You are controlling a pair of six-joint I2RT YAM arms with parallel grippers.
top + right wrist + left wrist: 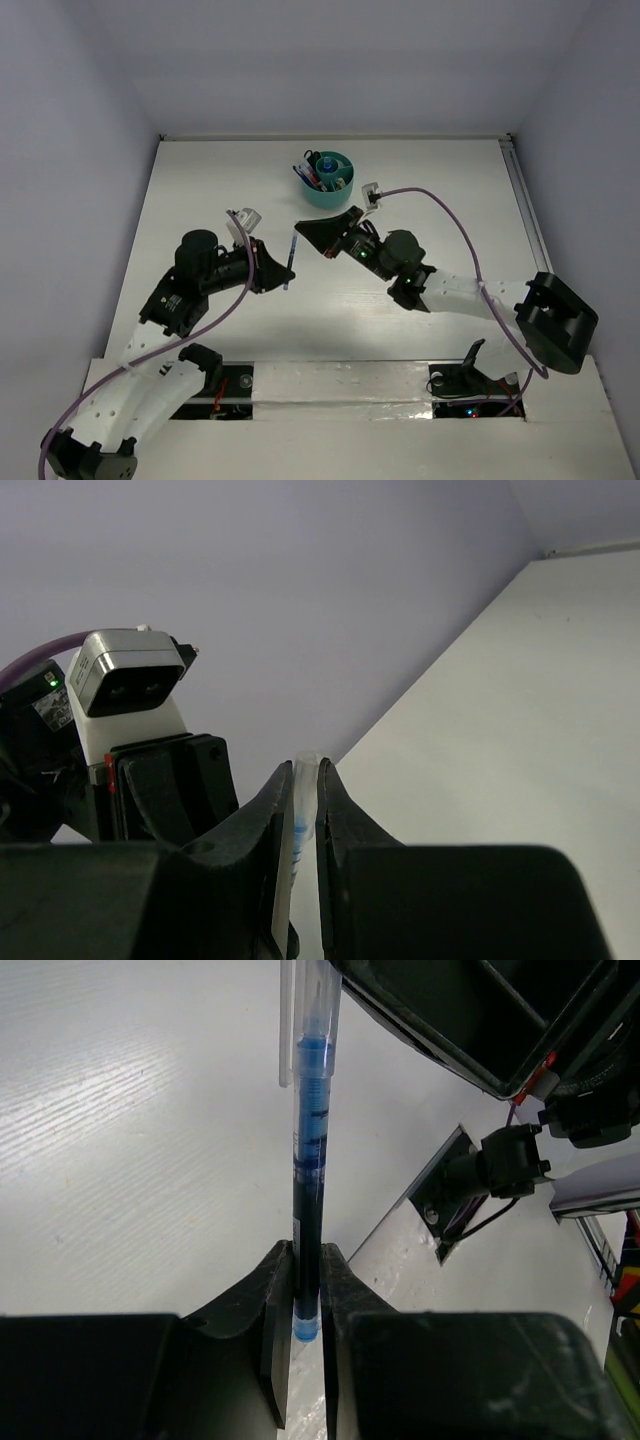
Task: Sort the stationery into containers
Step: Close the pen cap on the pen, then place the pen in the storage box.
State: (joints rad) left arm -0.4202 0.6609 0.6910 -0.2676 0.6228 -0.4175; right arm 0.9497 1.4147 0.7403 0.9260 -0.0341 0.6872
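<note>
Mid-air handover, sorting partly done.
My left gripper (305, 1256) and right gripper (306, 780) both pinch one blue pen (310, 1140); other pens (310, 178) already stand in the cup (323, 199).

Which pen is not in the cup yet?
The blue pen, clamped in the left pincer; the other pens stand in the teal cup.

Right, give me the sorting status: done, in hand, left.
Done: several pens already stand in the teal cup. In hand: a blue pen, pinched by the left fingers, with the right fingers closed round its other end, seemingly a handover. Left: that pen has yet to reach the cup; no other loose pens show.
</note>
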